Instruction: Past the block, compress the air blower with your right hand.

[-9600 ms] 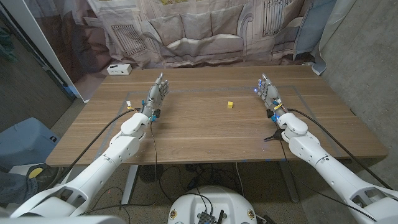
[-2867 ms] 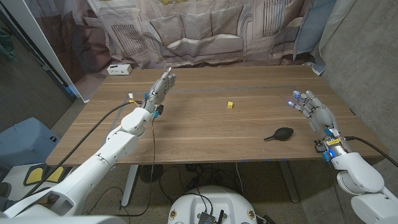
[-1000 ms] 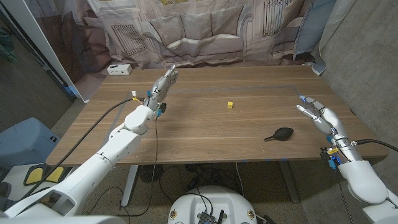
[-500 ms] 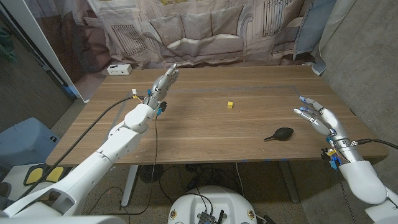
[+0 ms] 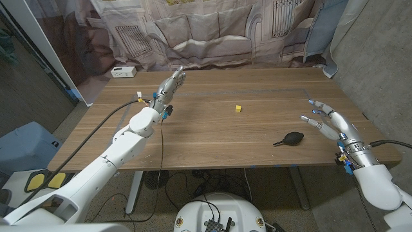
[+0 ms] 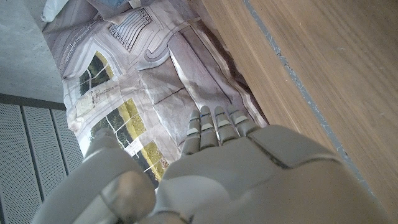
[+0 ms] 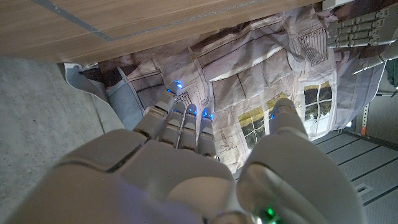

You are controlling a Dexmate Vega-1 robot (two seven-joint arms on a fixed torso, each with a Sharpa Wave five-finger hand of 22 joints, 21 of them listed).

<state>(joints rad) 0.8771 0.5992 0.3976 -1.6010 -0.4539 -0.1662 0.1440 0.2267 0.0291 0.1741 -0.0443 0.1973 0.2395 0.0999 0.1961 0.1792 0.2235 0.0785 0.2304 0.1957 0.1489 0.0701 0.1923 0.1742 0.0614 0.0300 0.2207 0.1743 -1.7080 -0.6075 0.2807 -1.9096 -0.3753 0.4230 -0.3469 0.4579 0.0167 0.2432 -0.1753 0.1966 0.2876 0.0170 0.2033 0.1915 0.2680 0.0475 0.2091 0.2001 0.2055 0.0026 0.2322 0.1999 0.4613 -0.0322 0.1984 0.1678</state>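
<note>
The right hand [image 5: 329,122] is hovering with fingers spread wide, holding nothing; the black air blower [image 5: 291,138] is lying at its eight o'clock, the yellow block [image 5: 238,108] farther at ten. It should be lowering over the bulb, thumb opposing. The left hand [image 5: 168,86], fingers extended, is idling above the wooden table [image 5: 212,138]; a printed curtain [image 5: 206,32] is hanging behind

Two glossy white rounded arms, pale grey segmented left hand [image 5: 168,86] and right hand [image 5: 329,121] — blue lights glowing at the right fingertips, black cables trailing along both forearms, small blue and yellow fittings at the wrists — green light near the right thumb.
</note>
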